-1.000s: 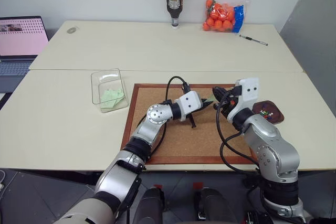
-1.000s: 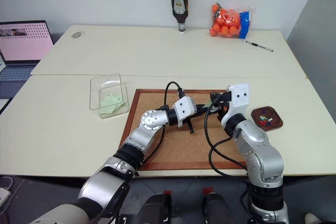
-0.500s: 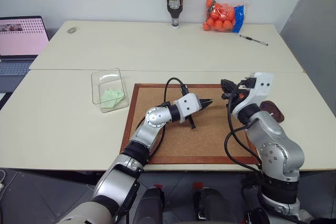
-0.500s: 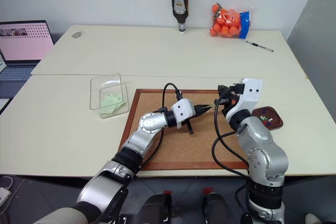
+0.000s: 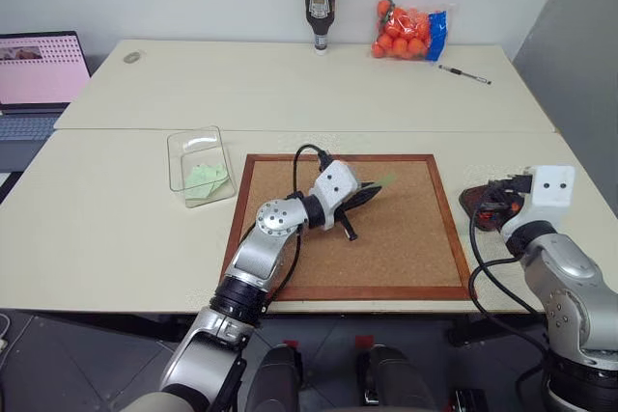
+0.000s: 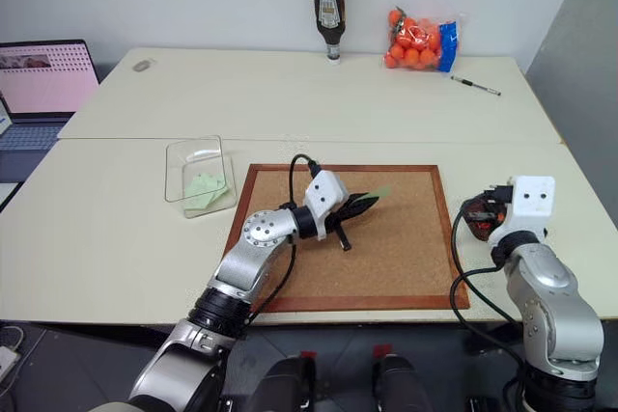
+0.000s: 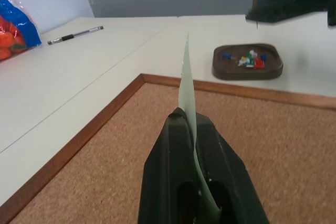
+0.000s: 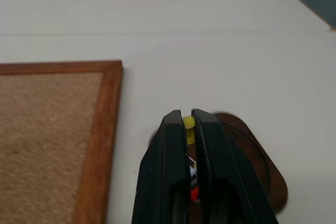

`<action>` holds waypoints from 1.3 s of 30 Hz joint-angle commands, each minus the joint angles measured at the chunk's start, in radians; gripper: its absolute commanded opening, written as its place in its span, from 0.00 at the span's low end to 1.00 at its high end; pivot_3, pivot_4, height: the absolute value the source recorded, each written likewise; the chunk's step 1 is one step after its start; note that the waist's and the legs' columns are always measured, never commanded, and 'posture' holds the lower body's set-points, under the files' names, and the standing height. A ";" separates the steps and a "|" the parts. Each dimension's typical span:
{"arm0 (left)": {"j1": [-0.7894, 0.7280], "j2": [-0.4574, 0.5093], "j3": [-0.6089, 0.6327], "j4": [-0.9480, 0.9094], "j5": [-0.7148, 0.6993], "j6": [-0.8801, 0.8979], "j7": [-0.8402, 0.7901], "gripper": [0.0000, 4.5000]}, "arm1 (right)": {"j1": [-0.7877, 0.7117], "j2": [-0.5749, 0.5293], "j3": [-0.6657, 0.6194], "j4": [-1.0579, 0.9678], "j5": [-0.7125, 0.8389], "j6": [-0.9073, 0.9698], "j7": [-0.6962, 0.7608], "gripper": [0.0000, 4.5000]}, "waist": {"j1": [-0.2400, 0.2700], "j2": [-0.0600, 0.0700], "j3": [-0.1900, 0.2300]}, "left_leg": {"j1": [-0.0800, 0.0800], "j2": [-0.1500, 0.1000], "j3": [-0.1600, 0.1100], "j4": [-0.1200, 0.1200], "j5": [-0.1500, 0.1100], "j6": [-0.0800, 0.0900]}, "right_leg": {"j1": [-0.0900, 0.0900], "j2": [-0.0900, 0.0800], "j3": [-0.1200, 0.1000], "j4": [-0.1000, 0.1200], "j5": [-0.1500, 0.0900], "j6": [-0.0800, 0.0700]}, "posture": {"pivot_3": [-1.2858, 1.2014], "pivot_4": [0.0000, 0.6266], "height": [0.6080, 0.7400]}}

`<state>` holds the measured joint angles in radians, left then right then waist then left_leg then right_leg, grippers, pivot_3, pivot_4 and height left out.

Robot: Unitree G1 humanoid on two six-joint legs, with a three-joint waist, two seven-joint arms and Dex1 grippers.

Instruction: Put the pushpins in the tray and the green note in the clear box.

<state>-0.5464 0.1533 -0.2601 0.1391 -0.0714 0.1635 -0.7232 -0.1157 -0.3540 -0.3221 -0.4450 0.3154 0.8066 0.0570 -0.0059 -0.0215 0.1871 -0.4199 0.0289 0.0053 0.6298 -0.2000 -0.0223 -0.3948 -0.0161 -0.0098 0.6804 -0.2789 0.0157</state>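
Over the dark reddish-brown glossy tray [image 7: 247, 62], right gripper [image 8: 188, 121] pinches 1 yellow pushpin [image 8: 188, 124], undropped; left gripper [image 7: 190, 117] clamps the pale-green paper note [image 7: 186, 86], transparent plastic box [image 5: 200, 164] still awaiting it.

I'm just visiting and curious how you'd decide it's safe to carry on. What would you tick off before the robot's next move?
1. Right claw gripping a yellow pushpin: ok.
2. Right claw over the tray for dropping the pin: ok, roughly above its near edge.
3. Tray free to take another pin: ok, a few pushpins inside, room left.
4. Left claw shut on the green note: ok.
5. Note clear of the cork board: ok, it is lifted.
6. Clear box ready: cannot tell; green paper already lies inside.
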 commanded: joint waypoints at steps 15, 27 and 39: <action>-0.017 -0.001 0.017 -0.103 -0.027 0.105 0.038 0.00 | -0.138 -0.020 -0.052 0.285 -0.022 -0.113 0.007 0.47 | 0.000 0.000 0.000 | -0.001 0.000 0.002 -0.001 0.000 0.000 | 0.000 0.000 0.002 -0.001 0.000 0.000 | 0.52 0.24 1.00; -0.054 0.005 0.052 -0.128 -0.034 0.170 0.085 0.00 | -0.117 0.007 -0.094 0.093 0.042 -0.033 -0.020 0.61 | 0.001 0.000 0.000 | -0.001 0.000 0.001 0.000 0.000 0.000 | 0.000 0.000 0.002 -0.001 0.000 0.000 | 0.52 0.24 1.00; -0.074 0.038 0.252 -0.288 -0.006 0.373 0.361 0.00 | -0.143 -0.115 0.153 -0.138 0.156 -0.030 0.294 0.61 | -0.003 0.000 0.000 | -0.001 0.000 0.000 0.000 0.000 0.000 | 0.000 0.001 0.001 -0.001 0.000 0.000 | 0.52 0.24 1.00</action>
<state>-0.6089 0.1783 -0.0600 -0.0775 -0.0902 0.5138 -0.4245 -0.2196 -0.4496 -0.2151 -0.5031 0.4251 0.8103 0.2661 -0.0089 -0.0214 0.1872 -0.4206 0.0291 0.0044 0.6293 -0.2001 -0.0223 -0.3957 -0.0148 -0.0086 0.6796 -0.2790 0.0157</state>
